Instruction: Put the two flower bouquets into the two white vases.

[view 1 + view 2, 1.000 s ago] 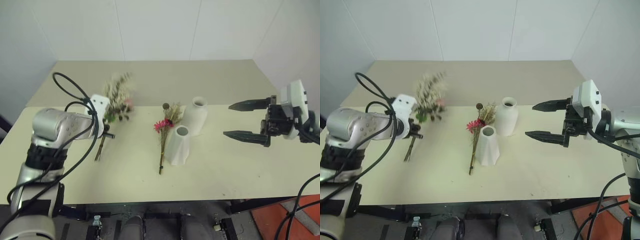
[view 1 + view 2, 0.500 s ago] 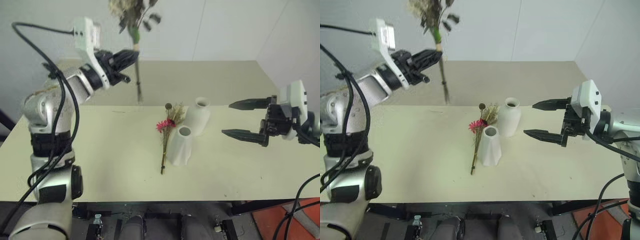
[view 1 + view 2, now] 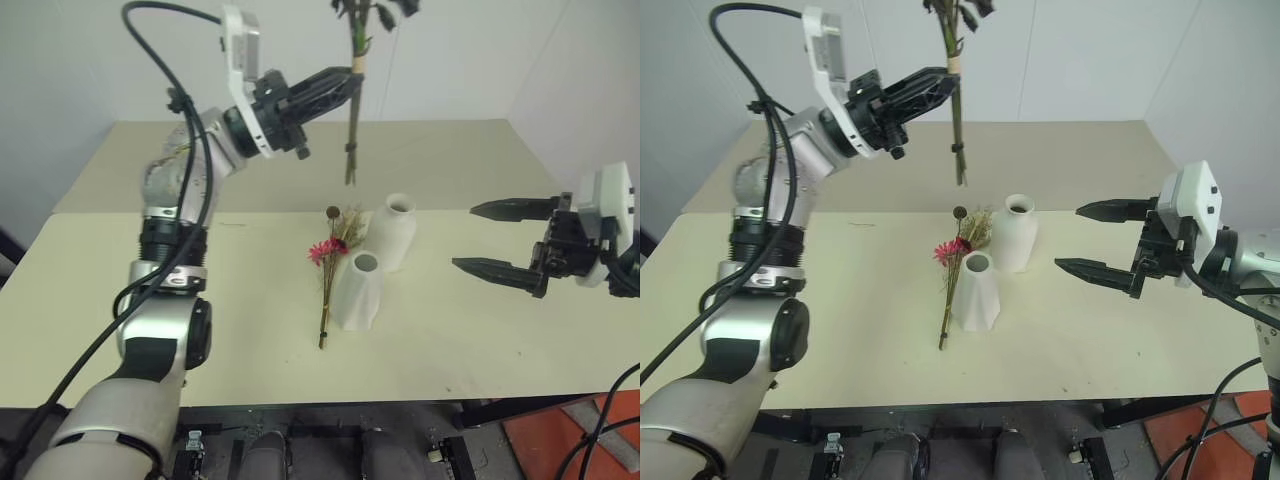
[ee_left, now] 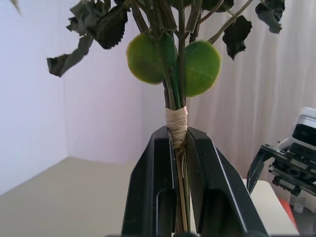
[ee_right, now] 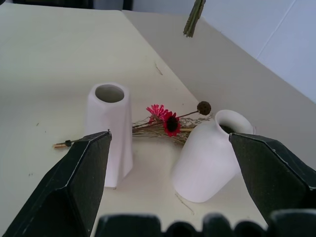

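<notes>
One bouquet, the bushy bouquet [image 3: 352, 60], is now hanging upright in the air, lifted off the worktop [image 3: 240, 300] where it lay a second ago; the left claw [image 3: 345, 82] is staying clamped on its stems, which are dangling to the left of the taller vase [image 3: 393, 231]. That leaves bringing the stems over and lowering them into the narrow neck. The slim bouquet [image 3: 330, 272] is lying beside the shorter vase [image 3: 357, 291]. The right claw [image 3: 500, 240] is waiting with fingers apart, empty.

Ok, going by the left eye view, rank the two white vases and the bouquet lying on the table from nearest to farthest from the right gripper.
From the right gripper:
1. Taller vase, the closest, toward the table's middle.
2. Shorter cone vase, just past it and nearer the front edge.
3. Slim bouquet, lying on the cone vase's far side.
</notes>
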Action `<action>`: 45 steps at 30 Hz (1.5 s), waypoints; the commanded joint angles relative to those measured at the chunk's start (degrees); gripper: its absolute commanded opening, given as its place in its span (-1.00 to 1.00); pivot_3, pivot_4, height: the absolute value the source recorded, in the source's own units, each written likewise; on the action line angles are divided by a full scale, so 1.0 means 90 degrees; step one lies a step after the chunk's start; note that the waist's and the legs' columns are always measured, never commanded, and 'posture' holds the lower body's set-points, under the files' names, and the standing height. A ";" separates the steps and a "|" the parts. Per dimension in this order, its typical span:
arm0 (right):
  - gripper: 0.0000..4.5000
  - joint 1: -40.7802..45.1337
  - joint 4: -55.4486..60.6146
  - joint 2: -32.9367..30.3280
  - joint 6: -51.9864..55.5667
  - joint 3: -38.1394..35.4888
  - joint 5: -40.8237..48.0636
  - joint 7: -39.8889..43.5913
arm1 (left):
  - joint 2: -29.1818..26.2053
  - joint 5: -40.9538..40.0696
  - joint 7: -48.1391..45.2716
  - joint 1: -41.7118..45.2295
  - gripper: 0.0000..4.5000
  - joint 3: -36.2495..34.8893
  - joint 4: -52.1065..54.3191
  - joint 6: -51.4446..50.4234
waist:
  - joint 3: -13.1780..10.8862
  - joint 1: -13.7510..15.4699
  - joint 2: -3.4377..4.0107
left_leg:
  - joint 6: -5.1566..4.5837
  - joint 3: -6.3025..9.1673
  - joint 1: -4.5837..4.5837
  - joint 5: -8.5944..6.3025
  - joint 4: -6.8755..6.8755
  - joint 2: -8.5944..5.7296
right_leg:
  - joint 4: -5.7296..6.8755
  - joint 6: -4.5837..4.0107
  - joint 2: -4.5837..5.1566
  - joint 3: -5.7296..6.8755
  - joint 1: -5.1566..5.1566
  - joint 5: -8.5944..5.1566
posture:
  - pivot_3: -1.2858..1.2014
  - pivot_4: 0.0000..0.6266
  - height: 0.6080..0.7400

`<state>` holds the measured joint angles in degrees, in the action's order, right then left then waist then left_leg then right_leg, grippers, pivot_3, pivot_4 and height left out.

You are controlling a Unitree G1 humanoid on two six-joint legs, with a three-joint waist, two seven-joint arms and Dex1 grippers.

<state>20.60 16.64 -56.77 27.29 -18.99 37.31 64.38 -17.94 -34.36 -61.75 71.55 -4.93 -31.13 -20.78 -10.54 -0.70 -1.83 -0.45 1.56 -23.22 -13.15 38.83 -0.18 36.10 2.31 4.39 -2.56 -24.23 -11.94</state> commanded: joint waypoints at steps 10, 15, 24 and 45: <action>1.00 0.0032 0.0499 -0.0028 0.0354 -0.0443 0.0303 -0.0447 | 0.1232 0.0778 0.0065 0.0762 -0.94 -0.0123 -0.1684 0.1938 | -0.0001 -0.0001 -0.0002 | -0.0001 0.0001 -0.0002 -0.0001 0.0000 0.0000 | 0.0000 0.0002 -0.0001 -0.0001 -0.0002 0.0000 | 0.03 -0.52 1.00; 1.00 -0.0059 0.0632 -0.0073 0.0429 -0.0542 0.0423 -0.0563 | 0.1427 0.1018 0.0023 0.0957 -0.94 -0.0133 -0.2302 0.2336 | -0.0001 -0.0004 -0.0002 | -0.0002 0.0001 -0.0002 -0.0001 -0.0001 0.0000 | -0.0001 0.0005 -0.0002 -0.0001 -0.0001 -0.0001 | 0.03 -0.52 1.00; 1.00 -0.0290 0.0882 -0.0088 0.0641 -0.0863 0.0696 -0.0753 | 0.1796 0.1493 0.0648 0.1011 -0.94 -0.0212 -0.3069 0.2961 | -0.0002 0.0007 -0.0003 | -0.0002 0.0002 -0.0005 -0.0001 0.0000 -0.0001 | -0.0002 0.0007 -0.0001 -0.0001 -0.0002 -0.0001 | 0.03 -0.52 1.00; 1.00 -0.0541 0.1082 -0.0099 0.0650 -0.1024 0.0867 -0.0962 | 0.2098 0.2139 0.1147 0.0616 -0.94 -0.0078 -0.3141 0.3227 | -0.0002 0.0004 -0.0004 | -0.0002 0.0002 -0.0002 -0.0001 -0.0001 -0.0001 | -0.0002 0.0009 -0.0001 -0.0001 -0.0001 -0.0001 | 0.03 -0.52 1.00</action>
<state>15.39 25.25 -56.77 33.20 -25.59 44.08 56.18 0.58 -15.70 -51.71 76.41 -5.67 -60.69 7.39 -10.56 -0.67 -1.86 -0.47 1.58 -23.24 -13.16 38.82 -0.19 36.08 2.39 4.38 -2.57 -24.24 -11.95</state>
